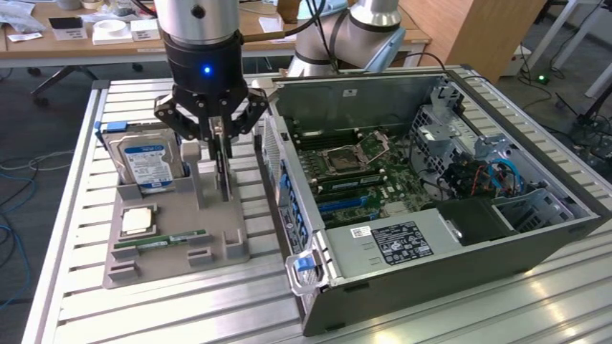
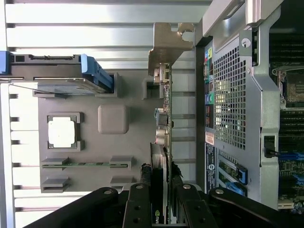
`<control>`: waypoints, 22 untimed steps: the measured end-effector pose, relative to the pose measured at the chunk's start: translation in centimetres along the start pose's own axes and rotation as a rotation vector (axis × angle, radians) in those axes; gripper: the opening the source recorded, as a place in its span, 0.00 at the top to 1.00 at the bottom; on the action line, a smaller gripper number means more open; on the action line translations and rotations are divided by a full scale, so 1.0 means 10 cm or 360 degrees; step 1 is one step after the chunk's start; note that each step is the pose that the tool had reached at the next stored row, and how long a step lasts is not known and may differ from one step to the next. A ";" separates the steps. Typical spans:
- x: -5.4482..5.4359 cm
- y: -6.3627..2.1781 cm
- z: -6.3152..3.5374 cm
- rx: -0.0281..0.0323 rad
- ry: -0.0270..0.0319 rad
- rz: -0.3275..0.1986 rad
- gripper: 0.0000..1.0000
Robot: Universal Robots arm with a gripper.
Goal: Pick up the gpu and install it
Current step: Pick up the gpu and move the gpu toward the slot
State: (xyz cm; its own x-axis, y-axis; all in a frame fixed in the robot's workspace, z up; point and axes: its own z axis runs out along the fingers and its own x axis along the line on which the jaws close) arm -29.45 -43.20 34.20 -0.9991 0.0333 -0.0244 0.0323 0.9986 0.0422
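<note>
Gripper [image 2: 161,190] fingers clenched on gpu [image 1: 223,175], upright at tray [image 1: 163,259], left of centre in exterior view, beside case [image 1: 431,283]. Seems mid pick-up; calls for straight lift clear of tray.

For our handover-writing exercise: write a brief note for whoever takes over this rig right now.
The gripper is closed on the gpu from above.
The gpu stands on edge at the grey holder, to the exterior view's left of the open computer case; whether it has cleared its slot is unclear.
Done: grasp made.
Left: gpu not yet in the case.
</note>
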 end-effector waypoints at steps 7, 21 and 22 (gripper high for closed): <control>0.00 0.002 -0.043 0.00004 0.00004 0.0000 0.74; -0.01 0.016 -0.388 0.00002 0.00002 0.0000 0.74; -0.01 0.017 -0.398 0.00001 0.00002 0.0000 0.74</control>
State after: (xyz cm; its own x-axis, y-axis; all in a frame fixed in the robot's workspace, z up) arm -29.45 -43.20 38.19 -0.9991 0.0334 -0.0243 0.0323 0.9986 0.0421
